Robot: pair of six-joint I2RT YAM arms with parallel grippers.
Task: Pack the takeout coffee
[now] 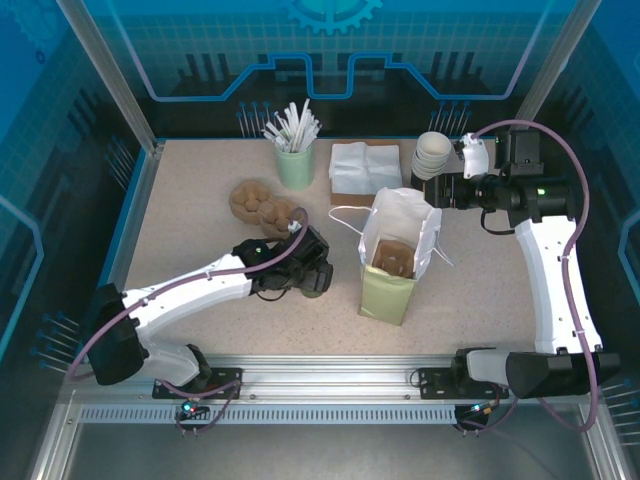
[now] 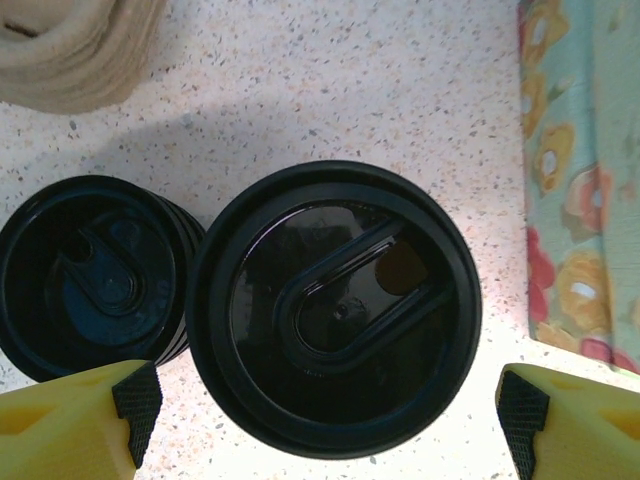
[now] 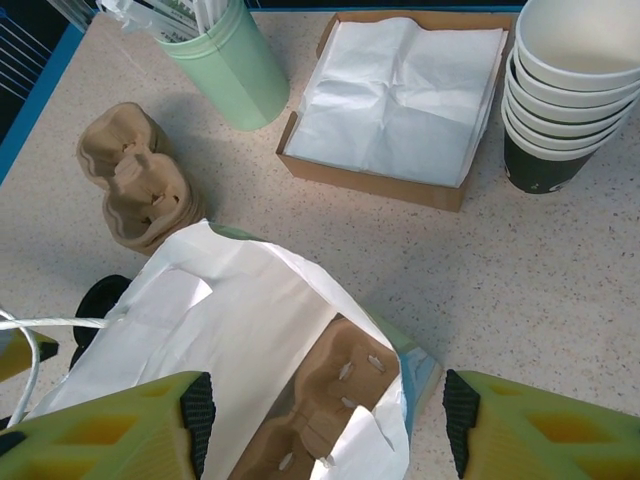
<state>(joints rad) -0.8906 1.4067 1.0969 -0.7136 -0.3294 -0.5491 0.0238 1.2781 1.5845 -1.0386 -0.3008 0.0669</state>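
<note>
Look at your left gripper (image 2: 328, 405) in its wrist view: the jaws stand wide apart, with the takeout coffee (image 2: 335, 310) squarely between them. The cup's round black lid faces the camera, and a strip of speckled table (image 2: 330, 90) shows between each black pad (image 2: 135, 400) and the lid's rim, so nothing is gripped. Just to the left of the coffee sits a stack of spare black lids (image 2: 95, 280), close beside it. The flowered side of the paper bag (image 2: 585, 180) runs down the right edge, near the coffee but apart from it.

From above, that left gripper (image 1: 308, 272) hangs over the middle of the table, beside the brown stack of cardboard carriers (image 1: 262, 203), with the coffee hidden under it.

Now your right gripper (image 3: 325, 420): its jaws are also spread, poised over the open mouth of the bag, where a cardboard carrier (image 3: 335, 390) sits inside. You cannot tell whether its left pad (image 3: 197, 415) touches the bag's white paper.

Along the back you have the green tumbler of white sticks (image 1: 294, 165), the tray of white napkins (image 1: 365, 168) and the nested white cups (image 1: 432, 155).
</note>
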